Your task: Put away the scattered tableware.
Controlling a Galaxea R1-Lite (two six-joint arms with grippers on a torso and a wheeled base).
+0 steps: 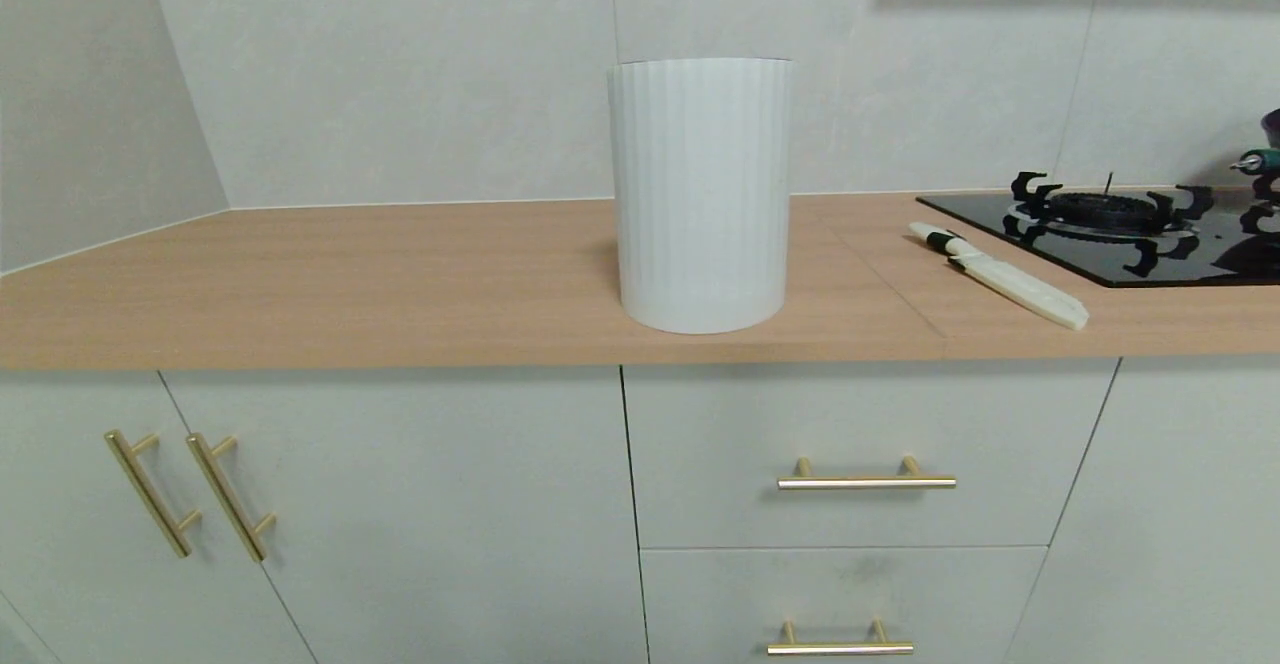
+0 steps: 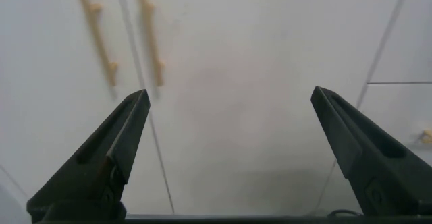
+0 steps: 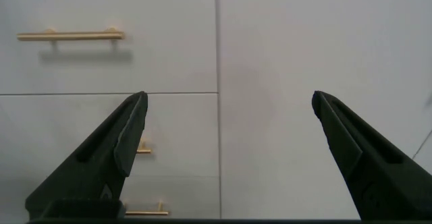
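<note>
The white ribbed holder (image 1: 700, 194) is standing upright on the wooden surface (image 1: 350, 284), about in the middle and pretty close to the front edge. I can't see into it from the head view, so no idea what's inside.

The white knife (image 1: 1000, 276) (there's a black band near the handle end) is lying flat on the same surface, off to the right of the holder and well apart from it. It sits at an angle, handle end toward the wall and tip toward the front edge, just beside the front-left corner of the black glass hob (image 1: 1180, 254). The hob has a black burner grate (image 1: 1105, 209) on it.

The left end effector (image 2: 229, 94) has its two dark fingers spread wide with nothing between them. It's down in front of the pale cabinet doors, with the pair of brass door handles (image 2: 101, 38) beyond it.

The right end effector (image 3: 229, 96) is spread wide too and holding nothing. It's facing the drawer fronts, where the upper drawer handle (image 3: 71, 35) and a lower drawer handle (image 3: 143, 212) show.

In the head view those drawers sit below the holder and the knife, and the doors are off to the left under the surface.
</note>
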